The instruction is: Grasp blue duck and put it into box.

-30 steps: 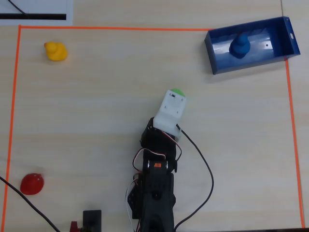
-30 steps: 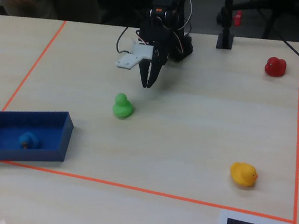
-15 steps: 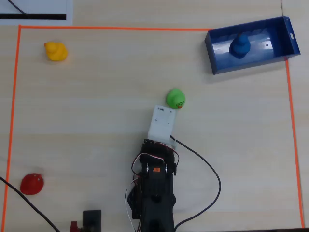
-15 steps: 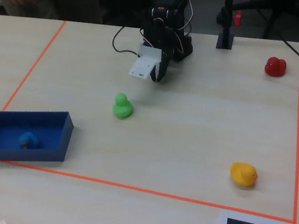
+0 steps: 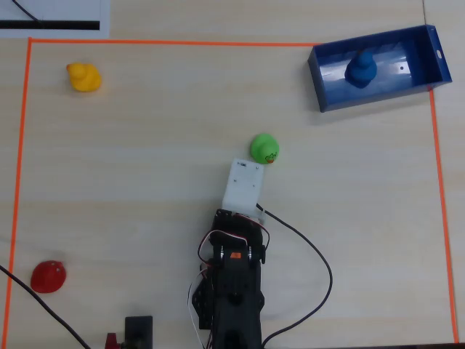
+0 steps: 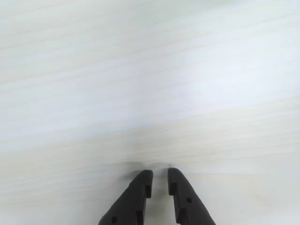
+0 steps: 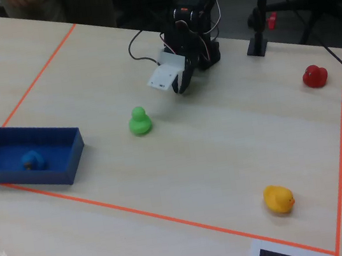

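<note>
One blue duck [image 5: 360, 70] sits inside the box [image 5: 418, 42] at two o'clock in the overhead view. On the pale wood surface [image 5: 145, 160], inside orange tape [image 5: 174, 43], the pincer [image 6: 160, 182] hangs empty, tips slightly apart.

Four ducks are showing: blue duck [image 5: 361, 70], green [image 5: 264, 148], yellow [image 5: 84, 77], seemingly red [image 5: 49, 276]; one box [image 5: 327, 93] is sitting.
</note>
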`<action>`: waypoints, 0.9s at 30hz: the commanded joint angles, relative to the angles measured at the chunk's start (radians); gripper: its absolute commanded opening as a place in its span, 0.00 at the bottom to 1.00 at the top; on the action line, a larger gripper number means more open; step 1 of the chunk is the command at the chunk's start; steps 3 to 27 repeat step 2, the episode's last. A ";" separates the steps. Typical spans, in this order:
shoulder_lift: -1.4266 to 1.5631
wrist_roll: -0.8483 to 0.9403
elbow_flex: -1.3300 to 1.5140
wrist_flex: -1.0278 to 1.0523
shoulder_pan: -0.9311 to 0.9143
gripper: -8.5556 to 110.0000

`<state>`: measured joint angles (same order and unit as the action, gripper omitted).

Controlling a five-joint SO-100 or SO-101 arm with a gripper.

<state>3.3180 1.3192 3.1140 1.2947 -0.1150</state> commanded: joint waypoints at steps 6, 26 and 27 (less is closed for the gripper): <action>-0.008 0.008 -0.003 0.018 -0.009 0.08; -0.008 0.008 -0.003 0.018 -0.009 0.08; -0.008 0.008 -0.003 0.018 -0.009 0.08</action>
